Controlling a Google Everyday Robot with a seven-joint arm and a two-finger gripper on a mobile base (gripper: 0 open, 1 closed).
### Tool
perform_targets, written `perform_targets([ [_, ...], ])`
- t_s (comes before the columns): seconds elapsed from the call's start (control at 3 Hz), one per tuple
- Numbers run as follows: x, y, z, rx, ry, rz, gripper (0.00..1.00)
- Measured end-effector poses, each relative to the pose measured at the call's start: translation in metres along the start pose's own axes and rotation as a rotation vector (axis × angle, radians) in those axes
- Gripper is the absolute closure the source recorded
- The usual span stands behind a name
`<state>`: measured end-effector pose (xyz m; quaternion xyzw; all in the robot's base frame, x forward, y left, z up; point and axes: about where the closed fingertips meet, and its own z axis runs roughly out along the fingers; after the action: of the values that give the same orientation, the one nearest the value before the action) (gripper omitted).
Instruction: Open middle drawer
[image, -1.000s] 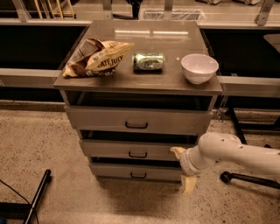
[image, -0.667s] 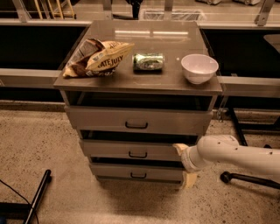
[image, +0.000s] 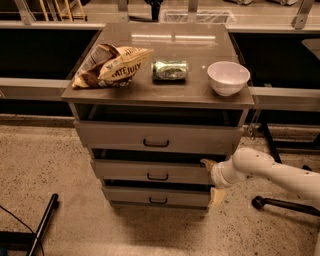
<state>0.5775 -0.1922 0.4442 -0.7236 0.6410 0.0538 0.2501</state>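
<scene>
The middle drawer (image: 125, 170) is the second of three grey fronts in the cabinet, with a small black bar handle (image: 157, 176). It stands out a little, with a dark gap above its front. My gripper (image: 212, 179) is at the drawer's right end, on a white arm coming in from the right. Its fingers are open. The upper fingertip (image: 206, 162) is at the drawer front's top right corner. The lower one (image: 217, 195) hangs beside the bottom drawer's right end.
The top drawer (image: 157, 137) juts out furthest, and the bottom drawer (image: 157, 196) sits below. On the cabinet top are a chip bag (image: 112, 65), a green can (image: 170, 70) and a white bowl (image: 228, 77). A black pole (image: 42, 222) lies on the floor at left, and a chair base (image: 280, 204) at right.
My gripper has moved left and slightly down, from beside the cabinet onto the middle drawer's right end. The drawers have not visibly moved.
</scene>
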Motion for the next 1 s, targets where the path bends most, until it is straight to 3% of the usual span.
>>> perform_targets([
  [0.33, 0.012, -0.027, 0.008, -0.015, -0.015, 0.050, 0.04],
  [0.67, 0.021, -0.038, 0.014, -0.013, -0.009, 0.083, 0.08],
  [1.0, 0.023, -0.039, 0.018, -0.009, 0.012, 0.090, 0.27],
])
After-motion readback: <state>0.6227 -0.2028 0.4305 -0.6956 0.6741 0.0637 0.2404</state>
